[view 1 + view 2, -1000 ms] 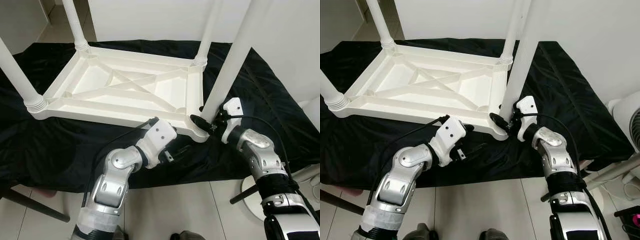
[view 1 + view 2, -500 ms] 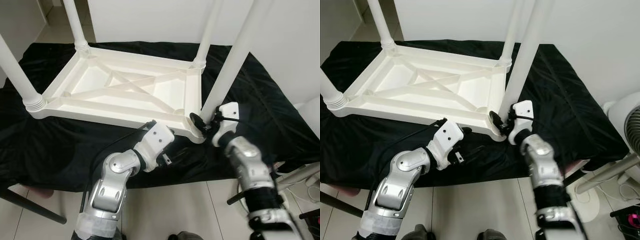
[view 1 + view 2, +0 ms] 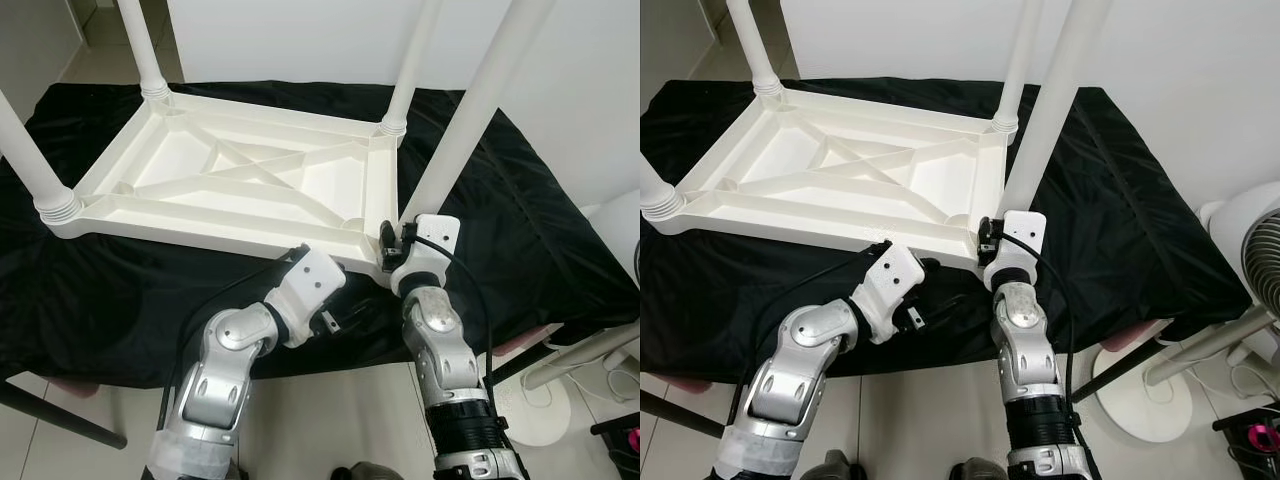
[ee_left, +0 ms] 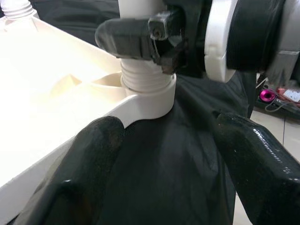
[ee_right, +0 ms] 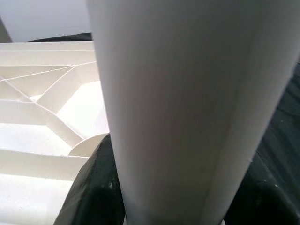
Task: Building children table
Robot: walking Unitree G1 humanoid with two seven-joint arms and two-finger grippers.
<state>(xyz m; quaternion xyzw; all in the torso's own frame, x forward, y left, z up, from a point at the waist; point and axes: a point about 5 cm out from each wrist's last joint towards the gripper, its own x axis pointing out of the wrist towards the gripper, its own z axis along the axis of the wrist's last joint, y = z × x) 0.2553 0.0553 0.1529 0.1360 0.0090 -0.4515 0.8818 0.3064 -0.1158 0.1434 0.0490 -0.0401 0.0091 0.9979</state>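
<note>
The table top (image 3: pixel 240 180) lies upside down on a black cloth (image 3: pixel 520 230) so its corner sockets face up for the legs. The right gripper (image 3: pixel 392 247) clamps the near-right leg (image 3: pixel 470 110) at its threaded base, likely to screw it home; the left gripper (image 3: pixel 345 310), fingers spread, hovers just beside that corner.

R hand (image 3: pixel 392 247) clamped, forearm upright; L hand (image 3: pixel 345 310) open, arm bent fwd.
</note>
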